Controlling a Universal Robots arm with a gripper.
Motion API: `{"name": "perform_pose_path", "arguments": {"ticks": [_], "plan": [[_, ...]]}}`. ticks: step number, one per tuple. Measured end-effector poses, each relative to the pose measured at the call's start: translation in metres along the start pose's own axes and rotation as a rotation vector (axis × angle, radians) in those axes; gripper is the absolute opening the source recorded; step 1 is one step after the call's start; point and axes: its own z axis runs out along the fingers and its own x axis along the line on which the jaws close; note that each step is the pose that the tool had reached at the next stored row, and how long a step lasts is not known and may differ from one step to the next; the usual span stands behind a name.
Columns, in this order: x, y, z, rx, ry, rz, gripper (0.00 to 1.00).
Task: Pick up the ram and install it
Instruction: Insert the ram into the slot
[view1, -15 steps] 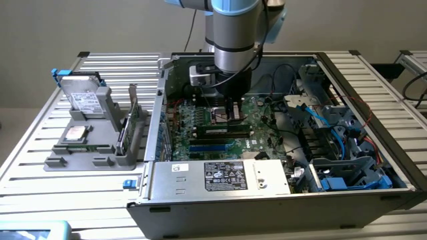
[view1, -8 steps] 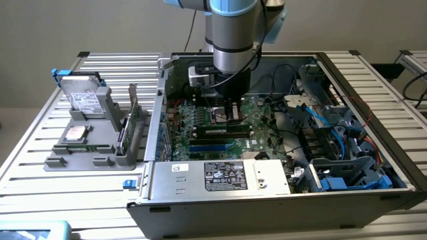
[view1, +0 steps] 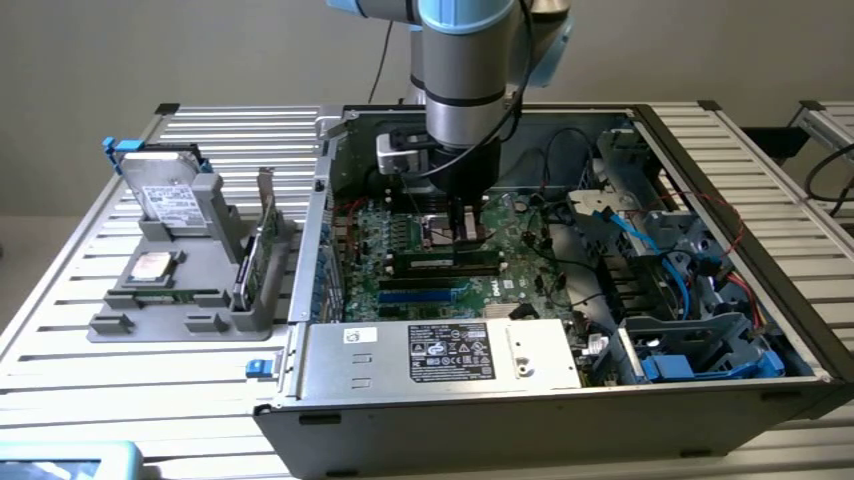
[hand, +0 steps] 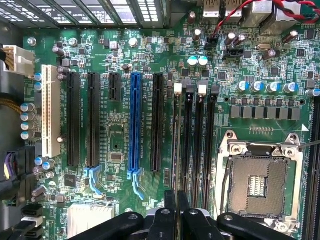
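Gripper (view1: 462, 236) is lowered inside the open computer case (view1: 534, 410), over the motherboard (view1: 400, 255) – fingers clamped tight on the ram (view1: 447, 262), which lies level and lengthwise along the memory slots. Wrist view: the closed fingertips of the gripper (hand: 176, 207) pinch the ram (hand: 175, 160), seen edge-on as a thin line over the memory slot (hand: 176, 125) nearest the black expansion slot (hand: 156, 122), with the CPU socket (hand: 260, 175) on the far side of the slots – whether the stick is seated cannot be told. On the exterior view's left, outside the case, a grey tray (view1: 160, 320) holds the hard drive (view1: 167, 195) and the expansion card (view1: 267, 235).
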Motion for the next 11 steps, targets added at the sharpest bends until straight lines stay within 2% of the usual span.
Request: {"name": "perform_pose_path", "arguments": {"ticks": [11], "plan": [[0.0, 0.0004, 0.0009, 0.0006, 0.0001, 0.001, 0.15]]}}
